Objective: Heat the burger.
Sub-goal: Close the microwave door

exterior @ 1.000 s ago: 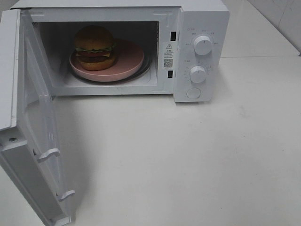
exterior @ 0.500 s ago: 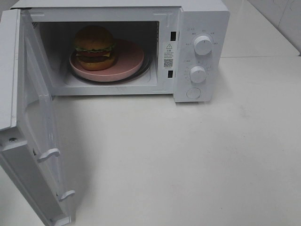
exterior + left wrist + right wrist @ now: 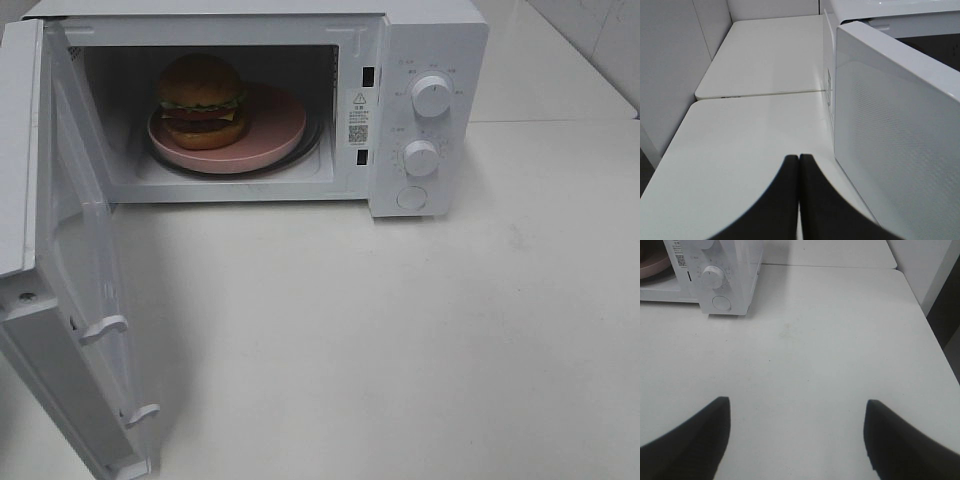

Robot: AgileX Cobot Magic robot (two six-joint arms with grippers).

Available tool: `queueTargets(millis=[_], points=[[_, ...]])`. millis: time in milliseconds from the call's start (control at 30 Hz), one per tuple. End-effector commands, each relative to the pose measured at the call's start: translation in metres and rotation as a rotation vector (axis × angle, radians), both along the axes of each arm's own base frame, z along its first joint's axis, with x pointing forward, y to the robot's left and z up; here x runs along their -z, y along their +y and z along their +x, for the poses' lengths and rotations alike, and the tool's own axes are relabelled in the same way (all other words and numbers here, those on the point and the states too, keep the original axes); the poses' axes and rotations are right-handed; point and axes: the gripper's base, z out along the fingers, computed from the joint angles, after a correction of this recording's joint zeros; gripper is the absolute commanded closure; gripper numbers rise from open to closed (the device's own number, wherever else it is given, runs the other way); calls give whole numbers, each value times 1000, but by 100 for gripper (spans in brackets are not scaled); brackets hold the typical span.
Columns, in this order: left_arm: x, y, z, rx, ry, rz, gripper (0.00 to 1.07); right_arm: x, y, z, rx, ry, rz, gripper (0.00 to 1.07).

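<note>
The burger, with a golden-brown bun, lettuce, tomato and a dark patty, sits on a pink plate inside the open white microwave. Its door swings out to the left. Neither gripper shows in the high view. In the left wrist view my left gripper is shut with nothing between its fingers, just outside the door's outer face. In the right wrist view my right gripper stands open over bare table, well off from the microwave's control panel.
Two white knobs and a round button sit on the microwave's right panel. The white table stretches in front. A seam joins two tabletops on the left; a wall stands beyond.
</note>
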Motion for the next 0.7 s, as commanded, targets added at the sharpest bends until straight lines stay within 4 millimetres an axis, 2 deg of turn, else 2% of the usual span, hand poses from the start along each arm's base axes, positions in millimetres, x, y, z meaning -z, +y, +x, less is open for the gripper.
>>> queueTargets(millis=[33, 400, 567, 700], points=[[4, 0, 6, -6, -76, -8, 107, 1, 0, -4, 8, -27, -1, 34], [26, -1, 38, 3, -99, -51, 107, 1, 0, -4, 8, -27, -1, 34], [36, -12, 56, 118, -125, -60, 107, 1, 0, -4, 8, -27, -1, 34], [43, -18, 62, 195, -117, -65, 107, 1, 0, -4, 8, -27, -1, 34]])
